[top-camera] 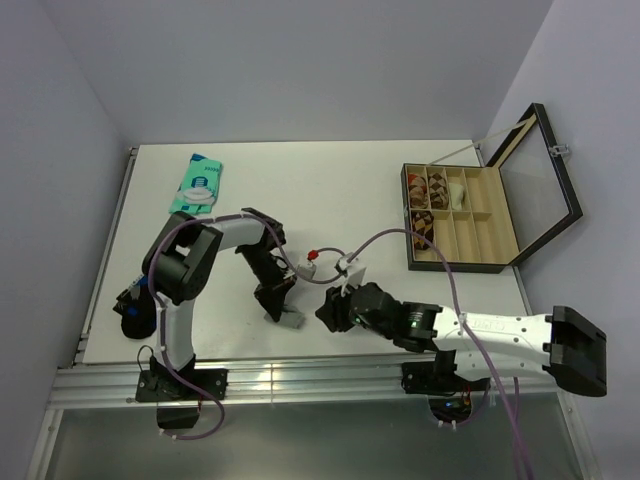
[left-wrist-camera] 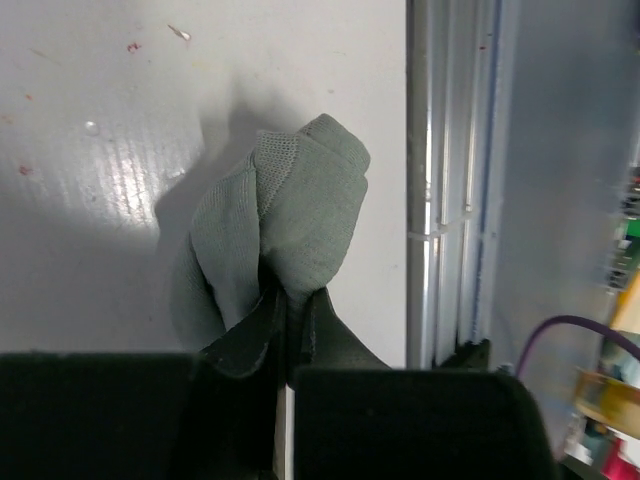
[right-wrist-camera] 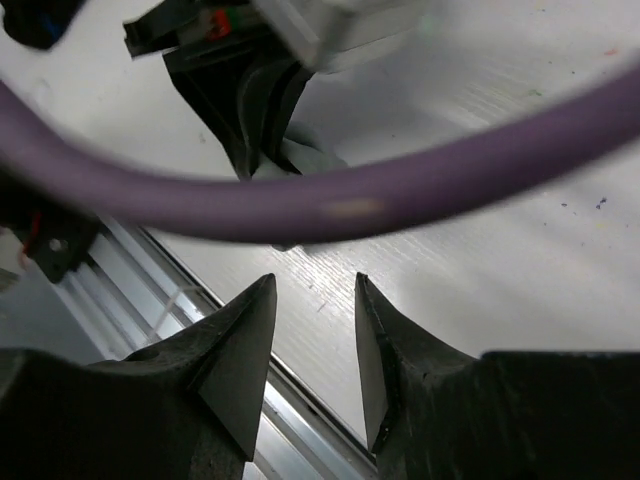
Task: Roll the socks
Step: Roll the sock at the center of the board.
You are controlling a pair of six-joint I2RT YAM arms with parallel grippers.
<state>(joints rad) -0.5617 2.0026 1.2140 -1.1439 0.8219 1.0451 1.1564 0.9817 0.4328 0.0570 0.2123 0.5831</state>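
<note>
My left gripper (top-camera: pixel 283 308) is shut on the grey sock (left-wrist-camera: pixel 285 225), which is bunched up and hangs from the pinched fingertips just over the table near its front edge. The sock shows as a small pale lump (top-camera: pixel 291 320) in the top view and as a pale scrap (right-wrist-camera: pixel 305 158) under the left fingers in the right wrist view. My right gripper (right-wrist-camera: pixel 315 290) is open and empty, a little to the right of the left gripper, over the table's front edge. Beige and tan-patterned socks are in view in the box at the right.
A teal flat packet (top-camera: pixel 198 184) lies at the back left. An open black box with compartments (top-camera: pixel 455 218) stands at the right. A dark cloth item (top-camera: pixel 130 310) lies at the left edge. The aluminium rail (left-wrist-camera: pixel 440 200) runs along the front. A purple cable (right-wrist-camera: pixel 330 195) crosses the right wrist view.
</note>
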